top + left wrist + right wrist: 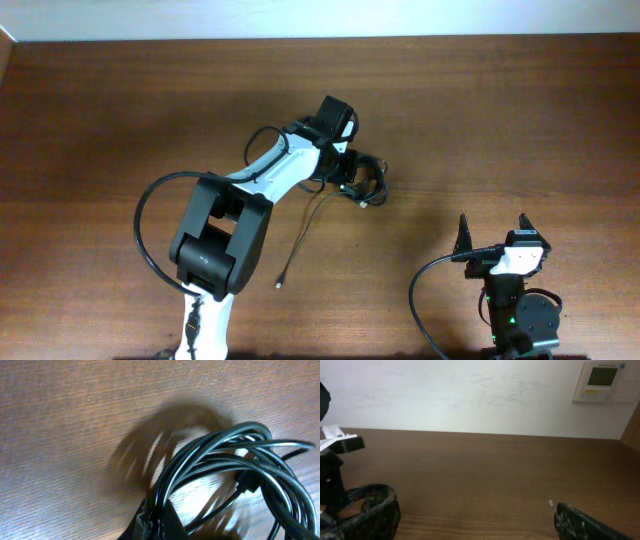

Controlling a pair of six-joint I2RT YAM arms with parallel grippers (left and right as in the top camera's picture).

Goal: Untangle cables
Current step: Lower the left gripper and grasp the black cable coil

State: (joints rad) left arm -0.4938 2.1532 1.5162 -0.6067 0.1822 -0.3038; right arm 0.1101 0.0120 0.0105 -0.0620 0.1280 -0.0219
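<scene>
Overhead: left gripper (353, 172) pinches the knotted cables (372, 186) at mid-table (120, 100); one strand trails near-left; right gripper (493, 232) gapes wide, holding nothing, near right.

Thin, glossy black cables (370, 183) are bunched into 1 tangled coil of overlapping loops near mid-table (500, 100). 1 loose strand is trailed toward the near edge, ended by a small plug tip (279, 285).

No legible text; wall panel (601, 381) display too blurred to read.
</scene>
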